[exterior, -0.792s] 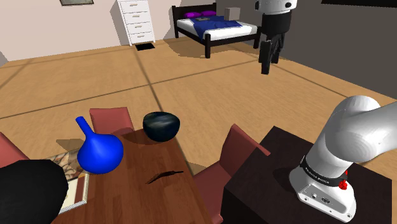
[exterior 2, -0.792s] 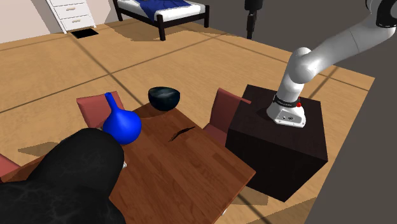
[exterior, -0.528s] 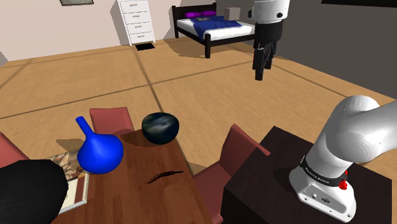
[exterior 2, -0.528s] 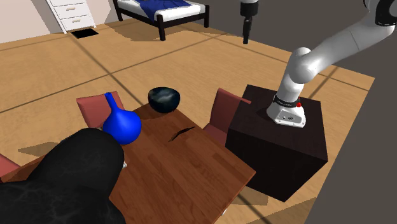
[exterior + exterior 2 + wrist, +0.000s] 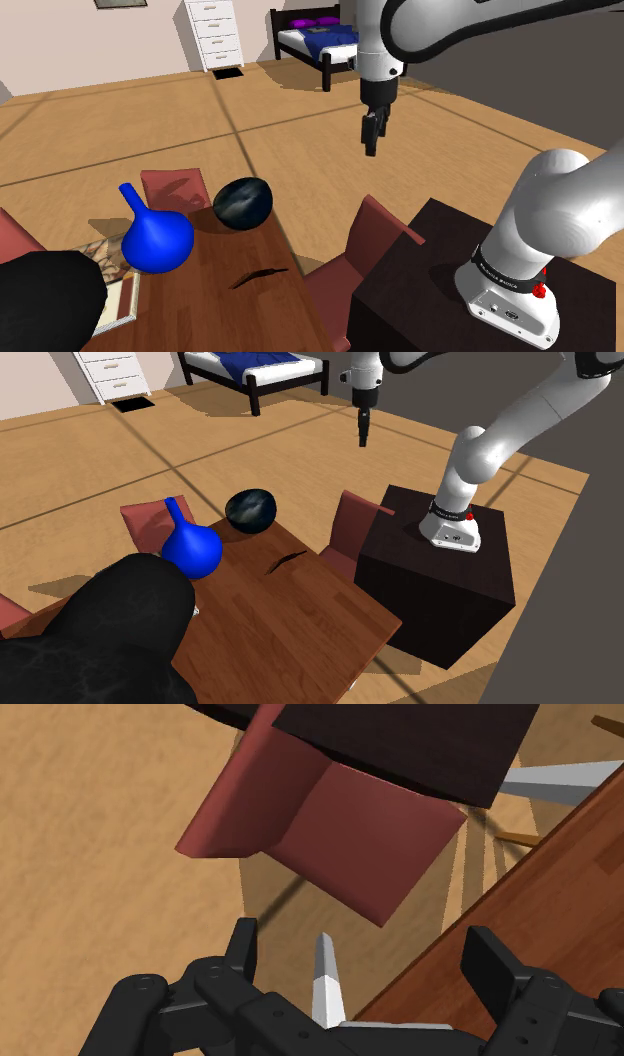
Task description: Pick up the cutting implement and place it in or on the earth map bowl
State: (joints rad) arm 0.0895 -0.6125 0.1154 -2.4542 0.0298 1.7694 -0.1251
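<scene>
The cutting implement (image 5: 262,274) (image 5: 288,559) is a thin dark curved piece lying flat on the brown wooden table (image 5: 220,310) (image 5: 300,612). The dark, earth-patterned bowl (image 5: 243,201) (image 5: 251,510) sits at the table's far end and looks tipped, showing its round outside. My black gripper (image 5: 369,148) (image 5: 363,440) (image 5: 365,944) hangs high above the floor, pointing down, well beyond the table and both objects. In the wrist view its fingers (image 5: 240,944) stand apart and clasp nothing. A grey pointed shape (image 5: 325,982) shows between them, touching neither.
A blue long-necked vase (image 5: 155,240) (image 5: 190,550) stands near the bowl. A big black lumpy object (image 5: 45,300) (image 5: 100,632) covers the table's near end. A red chair stands between table and dark stand (image 5: 440,290). Bed and dresser stand far back.
The arm has swung the gripper down and toward the shoulder view's left, nearer the table. The bowl, upright before, now looks tipped and slightly shifted. The cutting implement has not moved.
</scene>
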